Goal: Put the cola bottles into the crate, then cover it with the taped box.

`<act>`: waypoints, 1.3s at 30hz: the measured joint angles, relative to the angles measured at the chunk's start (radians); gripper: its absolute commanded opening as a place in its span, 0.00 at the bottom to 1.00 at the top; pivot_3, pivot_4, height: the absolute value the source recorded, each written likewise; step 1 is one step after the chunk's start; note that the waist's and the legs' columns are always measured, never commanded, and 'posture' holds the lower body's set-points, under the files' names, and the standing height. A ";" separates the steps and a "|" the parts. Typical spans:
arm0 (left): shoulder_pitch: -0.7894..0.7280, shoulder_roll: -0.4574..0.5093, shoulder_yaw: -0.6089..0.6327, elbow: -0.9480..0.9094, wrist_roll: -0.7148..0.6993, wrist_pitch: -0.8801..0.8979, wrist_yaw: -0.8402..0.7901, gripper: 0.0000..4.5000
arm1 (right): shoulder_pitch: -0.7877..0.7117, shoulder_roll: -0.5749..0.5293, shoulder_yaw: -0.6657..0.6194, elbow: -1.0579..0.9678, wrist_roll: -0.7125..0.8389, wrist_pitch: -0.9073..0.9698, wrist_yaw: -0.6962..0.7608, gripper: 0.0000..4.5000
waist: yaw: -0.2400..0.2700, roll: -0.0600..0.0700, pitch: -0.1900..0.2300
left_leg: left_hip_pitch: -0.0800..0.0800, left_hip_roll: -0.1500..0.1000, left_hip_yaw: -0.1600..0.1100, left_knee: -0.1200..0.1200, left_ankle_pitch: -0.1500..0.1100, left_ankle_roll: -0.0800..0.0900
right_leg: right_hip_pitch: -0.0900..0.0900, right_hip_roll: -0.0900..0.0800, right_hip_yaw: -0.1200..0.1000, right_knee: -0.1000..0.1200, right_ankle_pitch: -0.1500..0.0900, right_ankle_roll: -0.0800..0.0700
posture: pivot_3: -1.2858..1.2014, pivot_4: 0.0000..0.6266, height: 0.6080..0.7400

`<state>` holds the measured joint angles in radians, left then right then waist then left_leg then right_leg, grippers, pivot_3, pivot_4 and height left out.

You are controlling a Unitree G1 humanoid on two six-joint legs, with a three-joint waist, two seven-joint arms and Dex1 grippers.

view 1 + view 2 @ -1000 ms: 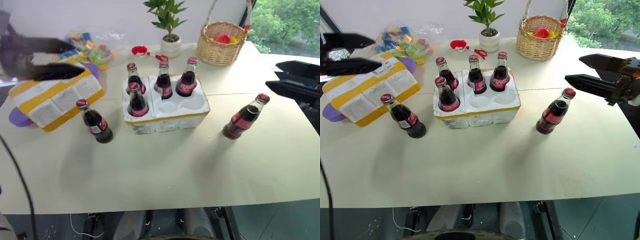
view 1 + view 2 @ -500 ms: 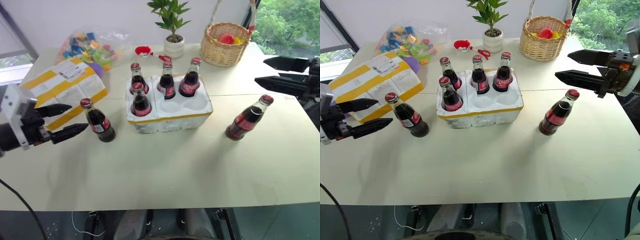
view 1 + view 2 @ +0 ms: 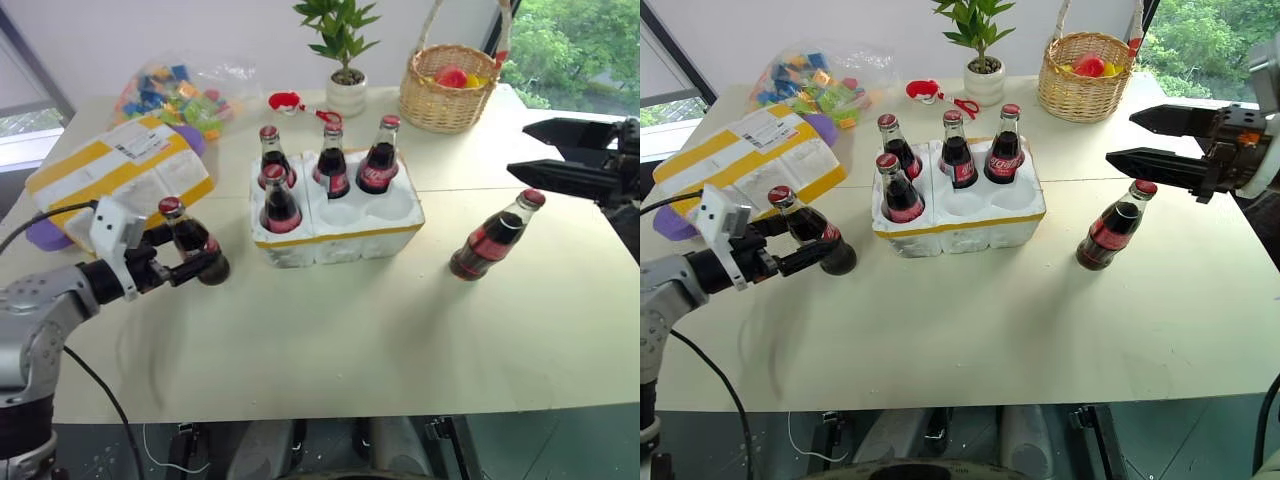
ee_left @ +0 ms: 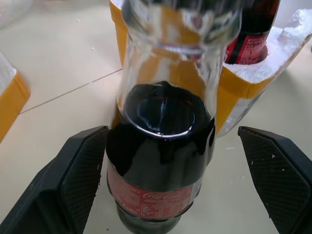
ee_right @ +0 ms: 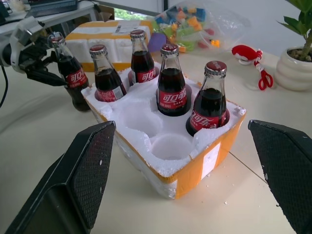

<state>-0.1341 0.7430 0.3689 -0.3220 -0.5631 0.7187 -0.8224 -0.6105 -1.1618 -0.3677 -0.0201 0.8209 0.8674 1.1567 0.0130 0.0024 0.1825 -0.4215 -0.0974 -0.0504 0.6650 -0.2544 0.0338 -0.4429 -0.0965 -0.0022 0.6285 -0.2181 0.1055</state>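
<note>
The white foam crate [image 3: 340, 238] with its yellow band sits mid-table and holds several cola bottles [image 3: 332, 165]; its two front right wells are bare. One loose cola bottle [image 4: 161, 146] stands left of the crate, between the fingers of my open left gripper [image 3: 193, 252], which straddles its lower body. Another loose bottle [image 3: 495, 238] stands right of the crate. My right gripper [image 3: 518, 147] hovers open above and behind that bottle, holding nothing. The taped box [image 3: 120, 180] lies at the left, behind my left gripper.
At the back stand a wicker basket [image 3: 450, 85], a potted plant [image 3: 345, 90], a clear bag of coloured toys [image 3: 190, 90] and red scissors [image 3: 300, 103]. A purple object [image 3: 45, 235] pokes out by the taped box.
My left gripper has come down and moved in around the left loose bottle, fingers now on either side of it. The right gripper has shifted slightly to the left.
</note>
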 measured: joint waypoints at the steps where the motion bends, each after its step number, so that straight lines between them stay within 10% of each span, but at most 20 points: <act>1: 0.000 0.000 -0.005 0.008 0.006 -0.009 0.001 0.99 | 0.001 0.000 -0.002 -0.002 0.002 0.002 0.000 1.00 | 0.000 0.000 0.000 | 0.000 0.000 0.000 0.000 0.000 0.000 | 0.000 0.000 0.000 0.000 0.000 0.000 | 0.52 0.24 0.94; 6: -0.007 -0.014 -0.053 0.054 0.040 -0.061 0.021 0.99 | 0.008 0.000 -0.010 -0.022 0.010 0.015 -0.005 1.00 | 0.001 0.000 0.000 | 0.000 0.000 0.000 0.000 0.000 0.000 | 0.000 0.000 0.000 0.000 0.000 0.000 | 0.52 0.24 0.94; 11: -0.007 -0.027 -0.084 0.066 0.051 -0.089 0.017 0.61 | 0.008 0.000 -0.015 -0.029 0.012 0.021 -0.014 1.00 | 0.000 0.000 0.000 | 0.000 0.000 0.000 0.000 0.000 0.000 | 0.000 0.000 0.000 0.000 0.000 0.000 | 0.52 0.24 0.94; 27: -0.289 0.187 -0.074 -0.167 -0.469 0.239 -0.136 0.62 | 0.029 0.053 -0.017 -0.033 0.018 0.010 -0.055 1.00 | 0.002 -0.001 0.001 | -0.002 0.000 -0.001 0.001 0.000 0.000 | -0.001 0.000 -0.001 0.000 0.000 0.000 | 0.52 0.24 0.94; 39: -0.645 -0.111 -0.413 0.056 -0.241 0.180 0.001 0.62 | 0.139 0.082 -0.113 -0.114 0.039 0.010 -0.112 1.00 | 0.000 -0.002 0.001 | -0.002 -0.001 -0.001 0.002 0.003 -0.004 | -0.001 0.000 -0.001 0.000 0.000 0.000 | 0.52 0.24 0.94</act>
<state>-0.7794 0.6319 -0.0439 -0.2662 -0.8039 0.8985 -0.8213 -0.4718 -1.0797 -0.4811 -0.1341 0.8594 0.8773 1.0450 0.0129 0.0008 0.1835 -0.4239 -0.0982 -0.0509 0.6666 -0.2513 0.0296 -0.4435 -0.0960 -0.0029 0.6287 -0.2179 0.1058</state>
